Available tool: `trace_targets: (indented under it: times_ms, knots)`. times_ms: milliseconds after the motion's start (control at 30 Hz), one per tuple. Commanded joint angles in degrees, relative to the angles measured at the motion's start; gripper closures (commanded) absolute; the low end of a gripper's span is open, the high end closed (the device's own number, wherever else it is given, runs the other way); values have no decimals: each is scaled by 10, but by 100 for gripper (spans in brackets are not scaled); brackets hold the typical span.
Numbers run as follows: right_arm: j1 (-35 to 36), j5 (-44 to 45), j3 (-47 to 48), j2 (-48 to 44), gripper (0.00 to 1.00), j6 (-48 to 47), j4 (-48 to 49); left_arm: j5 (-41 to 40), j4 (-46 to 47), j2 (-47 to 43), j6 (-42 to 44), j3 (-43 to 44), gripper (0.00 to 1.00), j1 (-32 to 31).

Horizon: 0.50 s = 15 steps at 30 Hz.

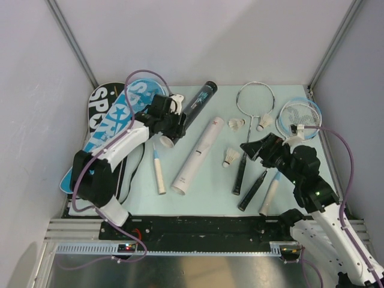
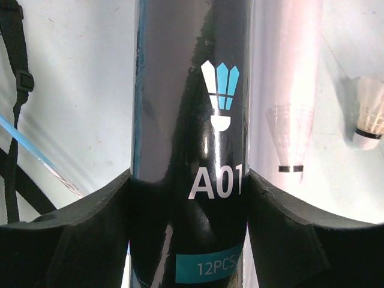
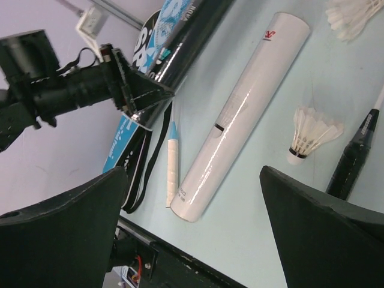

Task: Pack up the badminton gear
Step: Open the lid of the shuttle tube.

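Nearest the lens, the black tube [image 2: 186,90] is clamped between the fingers of the left gripper [image 2: 189,192] near its lower end; whether it is lifted clear or only tilted off the table [image 1: 210,186] cannot be told. The right gripper [image 3: 192,228] is held wide open with nothing between its fingers.

Little of the packing can be judged done. Just beside the left gripper, on its right, the white tube [image 1: 198,156] is lying flat. Three shuttlecocks [image 1: 230,157] are scattered loose between the two grippers and beyond the right one. A silver racket [image 1: 256,99] and a blue racket [image 1: 300,114] are laid bare on the table past the right gripper, outside any cover. The racket covers [image 1: 111,120] are piled to the left of the left gripper. Filling the tubes and sheathing the rackets are judged to be what is left.

Much is hidden. The inside of both tubes is not shown. A white-handled racket [image 1: 159,171] is seen just below the left gripper, but its head is covered by the arm — whether it sits in a cover cannot be told.
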Motion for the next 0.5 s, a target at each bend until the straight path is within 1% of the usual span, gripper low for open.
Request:
trace_targets:
  times_ms: [0, 100, 300, 467]
  knots:
    - [3, 1, -10, 29, 0, 39, 89, 27, 47, -78, -34, -17, 99, 3]
    - [10, -13, -14, 53, 1, 53, 138, 48, 71, -121, -44, -42, 100, 2]
    - [31, -20, -16, 113, 1, 56, 261, 113, 129, -240, -84, -123, 99, -4]
    - [50, -35, -16, 147, 1, 57, 351, 177, 188, -347, -125, -200, 97, -35]
